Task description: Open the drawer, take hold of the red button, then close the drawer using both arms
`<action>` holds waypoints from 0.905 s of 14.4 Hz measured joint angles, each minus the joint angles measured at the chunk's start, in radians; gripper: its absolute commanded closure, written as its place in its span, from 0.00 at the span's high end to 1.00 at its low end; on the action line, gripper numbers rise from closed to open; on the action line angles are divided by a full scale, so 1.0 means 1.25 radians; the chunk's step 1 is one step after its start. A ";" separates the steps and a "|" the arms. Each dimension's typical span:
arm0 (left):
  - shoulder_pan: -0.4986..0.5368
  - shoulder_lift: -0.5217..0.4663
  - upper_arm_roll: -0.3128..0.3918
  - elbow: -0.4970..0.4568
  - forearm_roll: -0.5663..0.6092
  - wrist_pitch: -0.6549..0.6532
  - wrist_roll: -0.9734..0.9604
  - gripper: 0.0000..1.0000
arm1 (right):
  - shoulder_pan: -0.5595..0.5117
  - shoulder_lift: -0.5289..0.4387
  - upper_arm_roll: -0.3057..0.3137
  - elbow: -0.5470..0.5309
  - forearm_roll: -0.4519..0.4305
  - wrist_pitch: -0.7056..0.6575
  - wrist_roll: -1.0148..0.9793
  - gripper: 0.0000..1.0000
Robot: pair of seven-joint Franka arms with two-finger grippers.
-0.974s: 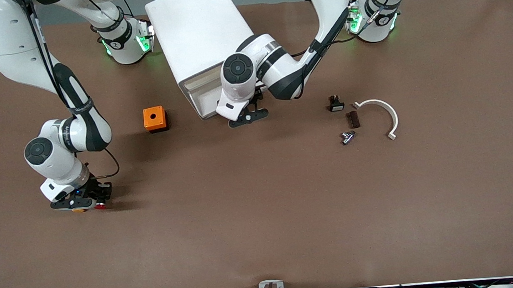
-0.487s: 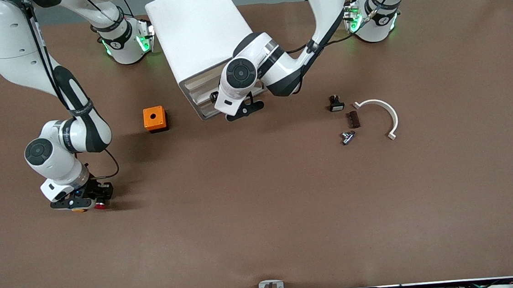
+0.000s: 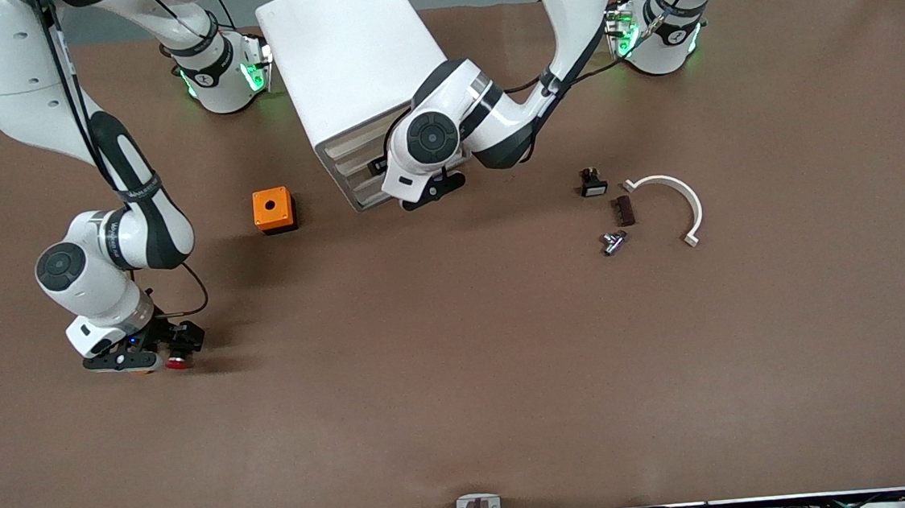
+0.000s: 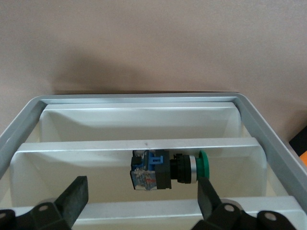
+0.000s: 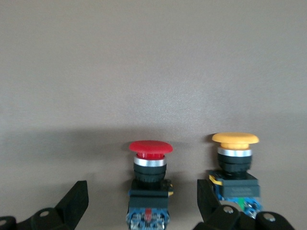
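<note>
The white cabinet (image 3: 348, 52) stands between the arms' bases. Its drawer (image 3: 360, 174) is pulled out from the cabinet front. My left gripper (image 3: 428, 194) is open at that front; in the left wrist view (image 4: 142, 201) its fingers stand apart before a drawer (image 4: 144, 146) that holds a green-capped button (image 4: 165, 170). The red-capped button (image 3: 178, 361) lies on its side on the table toward the right arm's end. My right gripper (image 3: 141, 355) is low over it and open. In the right wrist view (image 5: 142, 206) the red button (image 5: 150, 163) lies between the fingers, untouched.
A yellow-capped button (image 5: 235, 160) lies right beside the red one. An orange cube box (image 3: 272, 210) sits next to the cabinet. A small black part (image 3: 593, 184), a brown block (image 3: 623, 211), a metal fitting (image 3: 613, 241) and a white curved piece (image 3: 691, 196) lie toward the left arm's end.
My left gripper has moved in toward the cabinet and the drawer has stayed open. My right gripper has shifted slightly over the red button.
</note>
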 measured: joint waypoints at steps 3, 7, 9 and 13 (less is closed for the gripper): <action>0.000 0.000 0.001 -0.001 -0.003 0.000 0.000 1.00 | 0.000 -0.078 0.001 0.010 0.000 -0.101 -0.007 1.00; 0.001 -0.001 0.002 0.001 -0.003 0.002 0.000 1.00 | 0.000 -0.168 0.004 0.054 0.002 -0.282 -0.010 1.00; 0.010 -0.008 0.012 0.008 -0.003 0.001 0.001 1.00 | 0.000 -0.206 0.004 0.082 0.004 -0.360 -0.012 1.00; 0.089 -0.047 0.021 0.059 0.009 -0.095 0.034 1.00 | 0.000 -0.267 0.006 0.144 0.005 -0.508 -0.014 1.00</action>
